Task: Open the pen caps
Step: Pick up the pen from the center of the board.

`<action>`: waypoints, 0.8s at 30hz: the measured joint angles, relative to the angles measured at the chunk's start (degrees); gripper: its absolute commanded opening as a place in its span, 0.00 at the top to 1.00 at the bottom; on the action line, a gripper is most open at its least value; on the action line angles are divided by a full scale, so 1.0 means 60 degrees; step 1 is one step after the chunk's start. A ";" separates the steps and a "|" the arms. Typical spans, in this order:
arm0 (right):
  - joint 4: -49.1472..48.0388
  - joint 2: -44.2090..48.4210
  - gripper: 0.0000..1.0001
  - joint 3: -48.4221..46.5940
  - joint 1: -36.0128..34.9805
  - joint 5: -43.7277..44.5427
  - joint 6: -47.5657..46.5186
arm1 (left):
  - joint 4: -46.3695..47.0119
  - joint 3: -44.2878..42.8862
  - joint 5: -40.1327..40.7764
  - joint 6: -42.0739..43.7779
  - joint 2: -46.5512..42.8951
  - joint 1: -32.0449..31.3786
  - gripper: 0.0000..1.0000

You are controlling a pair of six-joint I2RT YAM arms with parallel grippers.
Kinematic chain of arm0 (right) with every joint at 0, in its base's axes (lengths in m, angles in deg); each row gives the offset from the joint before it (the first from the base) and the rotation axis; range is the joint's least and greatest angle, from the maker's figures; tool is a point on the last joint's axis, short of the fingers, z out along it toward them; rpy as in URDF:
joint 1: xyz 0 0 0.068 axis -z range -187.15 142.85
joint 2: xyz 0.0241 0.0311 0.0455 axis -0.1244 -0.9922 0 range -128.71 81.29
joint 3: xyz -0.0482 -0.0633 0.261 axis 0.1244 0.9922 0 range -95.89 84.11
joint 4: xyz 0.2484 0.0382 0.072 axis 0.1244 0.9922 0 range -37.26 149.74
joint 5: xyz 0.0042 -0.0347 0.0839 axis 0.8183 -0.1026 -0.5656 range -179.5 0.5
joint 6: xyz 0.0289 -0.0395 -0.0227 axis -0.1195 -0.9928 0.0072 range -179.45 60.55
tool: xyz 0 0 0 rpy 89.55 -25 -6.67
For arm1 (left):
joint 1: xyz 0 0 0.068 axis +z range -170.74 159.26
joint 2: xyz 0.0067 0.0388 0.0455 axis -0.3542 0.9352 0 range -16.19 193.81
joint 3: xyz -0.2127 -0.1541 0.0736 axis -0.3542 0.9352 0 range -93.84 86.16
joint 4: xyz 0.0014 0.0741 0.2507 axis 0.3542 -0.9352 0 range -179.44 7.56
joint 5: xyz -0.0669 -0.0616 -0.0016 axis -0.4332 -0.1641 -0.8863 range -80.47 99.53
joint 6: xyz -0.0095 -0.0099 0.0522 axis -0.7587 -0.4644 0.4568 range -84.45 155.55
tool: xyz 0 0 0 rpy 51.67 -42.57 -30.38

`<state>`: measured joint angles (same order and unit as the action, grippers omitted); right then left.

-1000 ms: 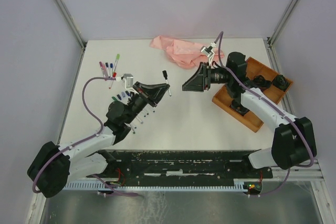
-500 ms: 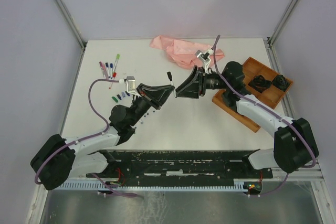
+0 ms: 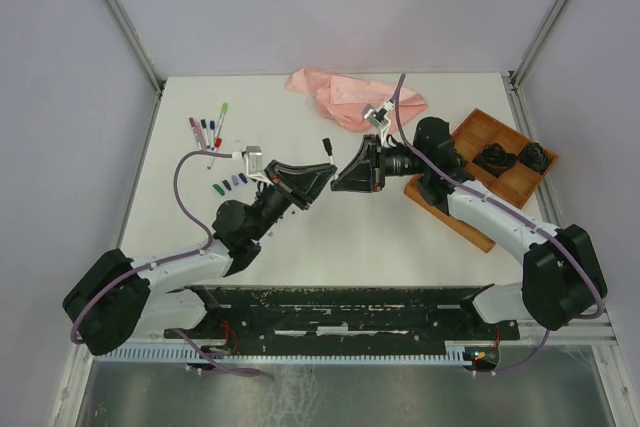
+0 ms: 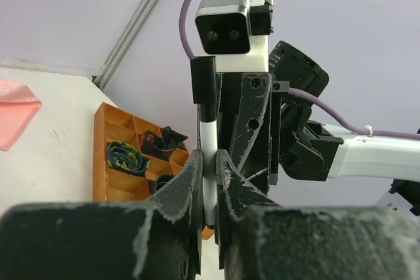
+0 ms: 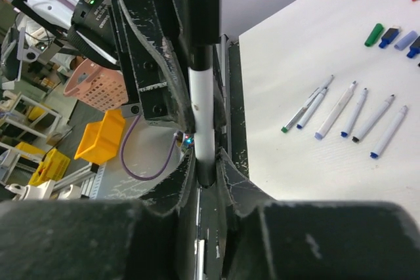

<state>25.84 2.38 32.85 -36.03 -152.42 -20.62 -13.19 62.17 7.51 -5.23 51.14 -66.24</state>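
Pinching the white barrel of a pen low down, the left claw is nearly closed, its two worn fingers pressed against the barrel from either side. The pen stands up out of that grip, and its black cap is seated on the upper end, above the fingertips and clear of them. Facing it tip to tip, the right claw is drawn in around the same barrel, its fingers appearing to touch it on both sides well below the cap. Seen from the right wrist, the left claw's fingers lie alongside the barrel just above. The two claws meet over the middle of the desk, raised off its surface. From its base at the near left corner, the left arm angles right toward the centre. From the near right corner, the right arm passes over the wooden tray, bends and points left. A short row of loose caps, green, navy and pale blue among them, lies on the desk to the left of the left claw, with uncapped pens side by side near them. Farther left, more pens carry their caps, a lime cap farthest back. A pink cloth lies at the far edge.
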 measured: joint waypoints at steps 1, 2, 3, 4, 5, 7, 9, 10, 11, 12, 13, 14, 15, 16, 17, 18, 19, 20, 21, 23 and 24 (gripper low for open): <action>0.0091 0.0000 0.90 -0.0029 0.0000 0.0004 -0.0058 | 0.0033 -0.0004 0.0011 -0.0025 0.0015 0.0000 0.97; 0.0197 0.0000 0.95 -0.0069 0.0004 0.0004 -0.0142 | 0.0040 -0.0004 0.0011 -0.0076 0.0029 0.0000 0.97; 0.0284 0.0000 0.99 -0.0106 0.0000 0.0004 -0.0204 | 0.0055 -0.0007 0.0011 -0.0102 0.0040 0.0000 0.95; 0.0379 0.0000 1.00 -0.0149 0.0000 0.0004 -0.0270 | 0.0051 -0.0007 0.0018 -0.0106 0.0040 0.0000 0.91; 0.0444 0.0000 1.00 -0.0175 0.0000 0.0004 -0.0335 | 0.0044 -0.0011 0.0029 -0.0113 0.0040 0.0000 0.85; 0.0608 0.0000 1.00 -0.0229 0.0004 0.0004 -0.0452 | -0.0025 -0.0047 0.0040 -0.0117 0.0040 0.0000 0.70; 0.0845 0.0000 1.00 -0.0317 0.0011 0.0004 -0.0568 | -0.0237 -0.0117 0.0066 -0.0120 0.0018 0.0000 0.54; 0.1020 0.0004 1.00 -0.0386 0.0004 0.0007 -0.0678 | -0.0466 -0.0178 0.0076 -0.0127 -0.0018 0.0000 0.48; 0.1169 0.0000 1.00 -0.0444 0.0000 0.0007 -0.0761 | -0.0707 -0.0244 0.0076 -0.0142 -0.0076 0.0000 0.42; 0.1384 0.0000 1.00 -0.0535 0.0000 0.0007 -0.0878 | -0.1140 -0.0357 0.0087 -0.0153 -0.0200 0.0000 0.37; 0.1504 0.0000 1.00 -0.0586 0.0000 0.0007 -0.0969 | -0.1421 -0.0437 0.0102 -0.0146 -0.0313 0.0000 0.34; 0.1632 0.0000 1.00 -0.0637 0.0000 0.0007 -0.1042 | -0.1869 -0.0568 0.0157 -0.0135 -0.0481 0.0000 0.32; 0.1752 0.0000 1.00 -0.0678 0.0000 0.0004 -0.1137 | -0.2269 -0.0699 0.0219 -0.0124 -0.0641 0.0007 0.30; 0.1869 0.0000 1.00 -0.0707 0.0000 0.0000 -0.1209 | -0.2656 -0.0845 0.0273 -0.0113 -0.0812 0.0022 0.28; 0.1938 0.0000 1.00 -0.0718 0.0000 0.0004 -0.1249 | -0.3031 -0.0991 0.0291 -0.0102 -0.0965 0.0062 0.28; 0.2022 0.0004 1.00 -0.0725 0.0000 0.0004 -0.1293 | -0.3344 -0.1133 0.0284 -0.0102 -0.1093 0.0127 0.27; 0.2095 0.0000 1.00 -0.0732 0.0000 0.0004 -0.1330 | -0.3636 -0.1286 0.0240 -0.0102 -0.1198 0.0219 0.26; 0.2167 0.0000 1.00 -0.0739 0.0000 0.0004 -0.1384 | -0.3949 -0.1461 0.0127 -0.0106 -0.1282 0.0361 0.25; 0.2208 0.0000 1.00 -0.0743 0.0000 0.0004 -0.1410 | -0.4109 -0.1566 0.0033 -0.0109 -0.1311 0.0488 0.25; 0.2335 0.0004 1.00 -0.0769 0.0000 0.0004 -0.1472 | -0.4564 -0.1836 -0.0331 -0.0208 -0.1333 0.0925 0.25; 0.2375 0.0000 1.00 -0.0776 0.0000 0.0004 -0.1494 | -0.4750 -0.1953 -0.0525 -0.0262 -0.1315 0.1173 0.26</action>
<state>40.09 2.38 28.19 -36.03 -152.40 -29.58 -41.69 50.45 4.36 -6.80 43.25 -59.20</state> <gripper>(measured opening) 0.037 0.746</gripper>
